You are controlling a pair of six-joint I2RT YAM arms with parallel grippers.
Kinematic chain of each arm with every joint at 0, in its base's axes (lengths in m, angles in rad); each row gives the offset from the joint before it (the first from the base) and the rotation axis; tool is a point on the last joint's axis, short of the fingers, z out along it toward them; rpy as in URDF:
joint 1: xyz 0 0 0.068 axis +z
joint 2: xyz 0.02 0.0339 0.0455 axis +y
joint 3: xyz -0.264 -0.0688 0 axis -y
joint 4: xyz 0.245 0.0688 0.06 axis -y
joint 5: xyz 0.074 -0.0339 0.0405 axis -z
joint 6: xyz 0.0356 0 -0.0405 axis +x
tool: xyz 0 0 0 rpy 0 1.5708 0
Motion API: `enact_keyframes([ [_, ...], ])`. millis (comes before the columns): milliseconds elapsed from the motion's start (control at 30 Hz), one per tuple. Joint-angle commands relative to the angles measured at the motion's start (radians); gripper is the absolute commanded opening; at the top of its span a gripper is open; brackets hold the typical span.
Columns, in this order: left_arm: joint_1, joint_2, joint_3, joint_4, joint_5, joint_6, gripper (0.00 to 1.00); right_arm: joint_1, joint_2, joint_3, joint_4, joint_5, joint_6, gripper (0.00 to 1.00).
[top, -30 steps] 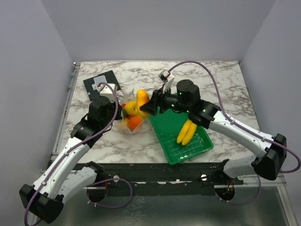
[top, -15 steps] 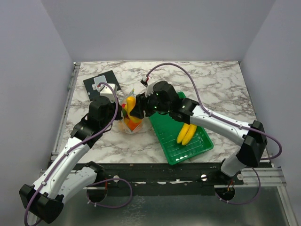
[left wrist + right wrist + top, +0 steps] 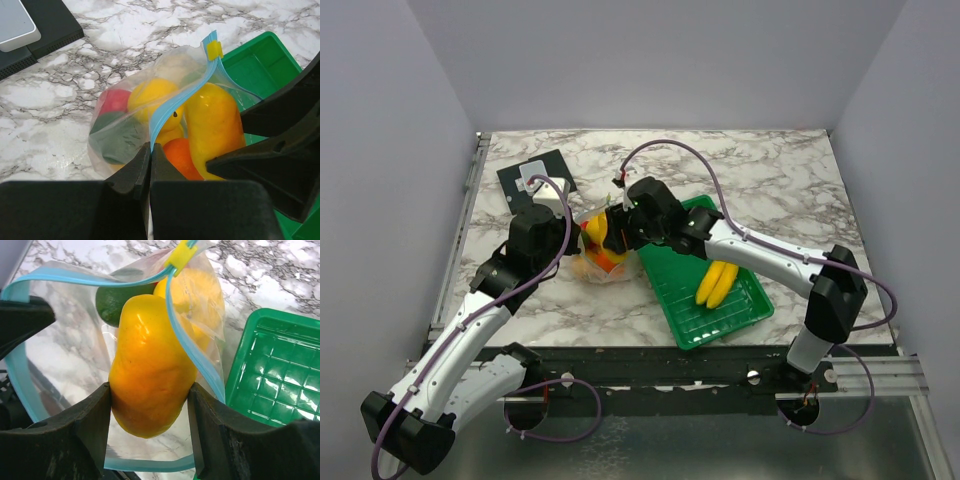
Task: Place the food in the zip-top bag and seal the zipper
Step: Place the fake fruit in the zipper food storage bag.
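Clear bag (image 3: 603, 262) lying mid-frame in top view; blue zipper (image 3: 170, 107) being pinched by fully closed left claw (image 3: 150, 150). Yellow fruit (image 3: 150, 365) being squeezed by right claw (image 3: 150, 410), parted halfway, at bag mouth. Fruit should be pushed deep before being let go. Bananas (image 3: 718, 282) waiting in green tray (image 3: 675, 290).

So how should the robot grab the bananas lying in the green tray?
From straight above, pinching across the middle of the bananas. The bunch lies flat and is long and narrow, so fingers fit across its short width, while the green tray has walls that probably block a sideways approach.
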Motion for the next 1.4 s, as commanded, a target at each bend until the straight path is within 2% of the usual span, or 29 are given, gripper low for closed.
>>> enact_keyframes([
  [0,-0.003,-0.006,-0.007,0.009,0.028,0.004,0.00,0.015,0.044,0.053,-0.074,0.098,-0.021,0.38],
  [100,-0.003,-0.006,-0.008,0.009,0.027,0.004,0.00,0.020,0.062,0.069,-0.085,0.112,-0.025,0.44],
  [300,-0.003,-0.005,-0.008,0.009,0.027,0.005,0.00,0.025,0.071,0.089,-0.091,0.134,-0.025,0.67],
  [433,-0.003,-0.002,-0.008,0.009,0.027,0.006,0.00,0.025,0.060,0.092,-0.084,0.133,-0.029,0.76],
  [567,-0.003,-0.001,-0.008,0.010,0.027,0.006,0.00,0.025,0.030,0.079,-0.064,0.128,-0.025,0.80],
  [900,-0.003,-0.003,-0.008,0.009,0.027,0.007,0.00,0.025,-0.115,0.006,-0.009,0.145,0.012,0.80],
  [1367,-0.003,-0.003,-0.008,0.007,0.027,0.007,0.00,0.025,-0.293,-0.110,-0.075,0.370,0.056,0.80],
])
